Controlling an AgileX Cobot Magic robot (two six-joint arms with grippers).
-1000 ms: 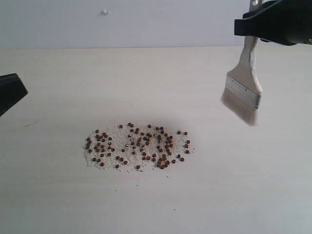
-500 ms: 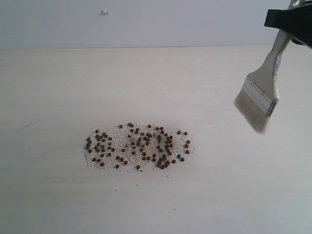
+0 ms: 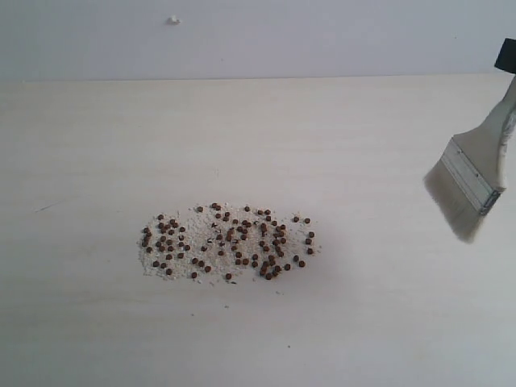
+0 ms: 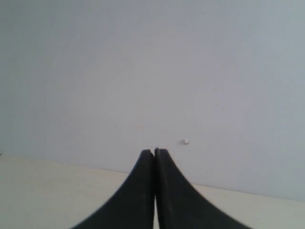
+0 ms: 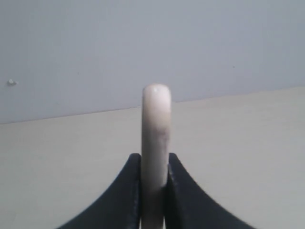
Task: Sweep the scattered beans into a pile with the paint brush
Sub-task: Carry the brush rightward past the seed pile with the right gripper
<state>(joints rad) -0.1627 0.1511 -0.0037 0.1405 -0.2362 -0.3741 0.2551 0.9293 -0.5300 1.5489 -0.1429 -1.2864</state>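
A loose oval patch of tiny round reddish-brown beans [image 3: 230,242] lies on the pale wood-grain worktop [image 3: 97,145], a little left of centre in the exterior view, mixed with fine white grains [image 3: 205,270] that spread slightly past the patch's edges. The wide flat paint brush with a pale wooden handle, silver metal ferrule and cream-white bristles [image 3: 476,173] hangs at the far right of that view, well apart from the beans. It is tilted, with its bristles pointing down toward the patch's side and its handle running up to a black corner of the right gripper [image 3: 506,56] at the frame's edge. The right wrist view shows the right gripper [image 5: 155,160] clamped narrowly on the handle, its rounded end standing up between the two black fingers. The left gripper [image 4: 154,152] is fully closed, finger against finger, holding nothing and facing the plain grey-white wall [image 4: 143,71].
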